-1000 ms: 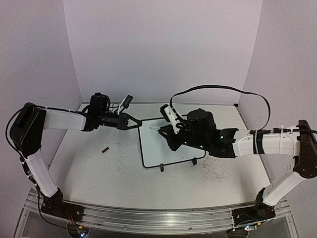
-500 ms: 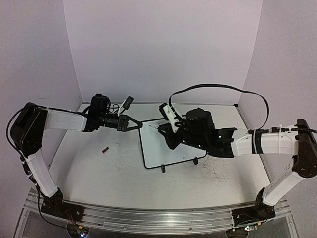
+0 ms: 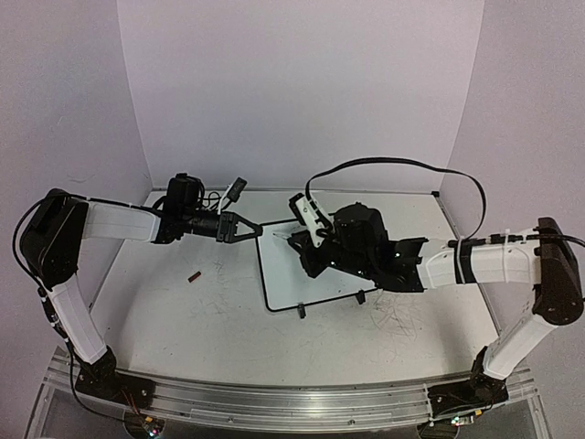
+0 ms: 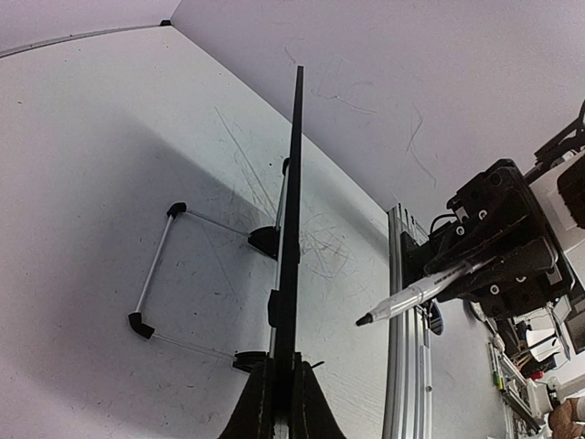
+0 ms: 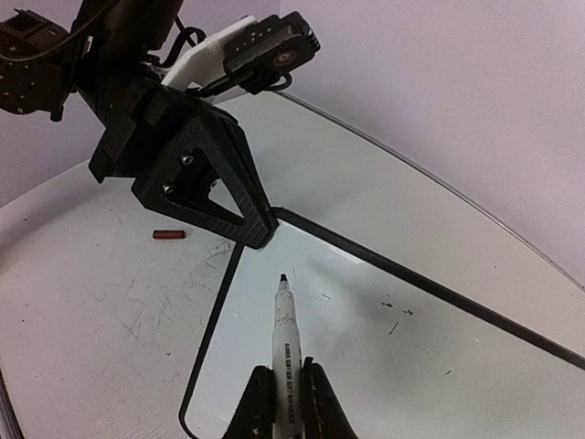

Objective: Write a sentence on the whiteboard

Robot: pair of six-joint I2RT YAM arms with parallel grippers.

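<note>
The whiteboard (image 3: 297, 274) stands tilted on its black feet at mid table. My left gripper (image 3: 259, 230) is shut on its top left corner. The left wrist view shows the board edge-on (image 4: 292, 201) between the left gripper's (image 4: 281, 380) fingers. My right gripper (image 5: 285, 380) is shut on a white marker (image 5: 286, 334) with a black tip. The tip points at the board face (image 5: 384, 338) near that corner, a little off the surface. No written sentence shows on the board, only a few small dark specks.
A small red piece (image 3: 195, 275) lies on the tabletop left of the board, also in the right wrist view (image 5: 168, 235). The tabletop (image 3: 201, 320) is scuffed with grey marks. A metal rail (image 3: 274, 402) runs along the near edge.
My right gripper with the marker has moved a little left, toward the board's top left corner. The left gripper and the board have stayed put.
</note>
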